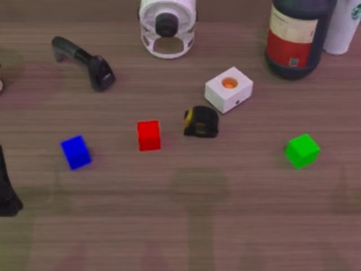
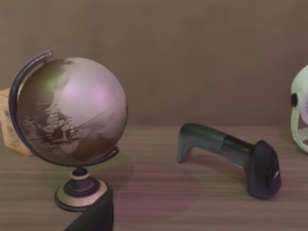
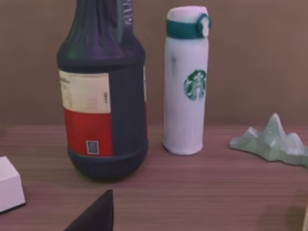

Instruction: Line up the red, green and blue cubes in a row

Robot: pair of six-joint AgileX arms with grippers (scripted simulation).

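The blue cube point(image 1: 75, 152) lies at the left of the table, the red cube point(image 1: 149, 135) near the middle and the green cube point(image 1: 302, 150) at the right, all well apart. My left gripper point(image 1: 7, 195) is parked at the left edge, a little short of the blue cube. In its wrist view one dark fingertip point(image 2: 98, 211) shows, with bare table beside it. My right arm is outside the top view. The right wrist view likewise shows a single dark fingertip point(image 3: 98, 211) over bare wood. Neither gripper holds anything, and no cube appears in the wrist views.
A white block with an orange hole point(image 1: 228, 88) and a black-yellow tape measure point(image 1: 201, 122) sit to the right of the red cube, the block farther back. At the back stand a barcode scanner point(image 1: 84, 62), a white fan point(image 1: 167, 28), a dark bottle point(image 1: 296, 36) and a white flask point(image 1: 345, 25). A globe point(image 2: 70, 113) is far left.
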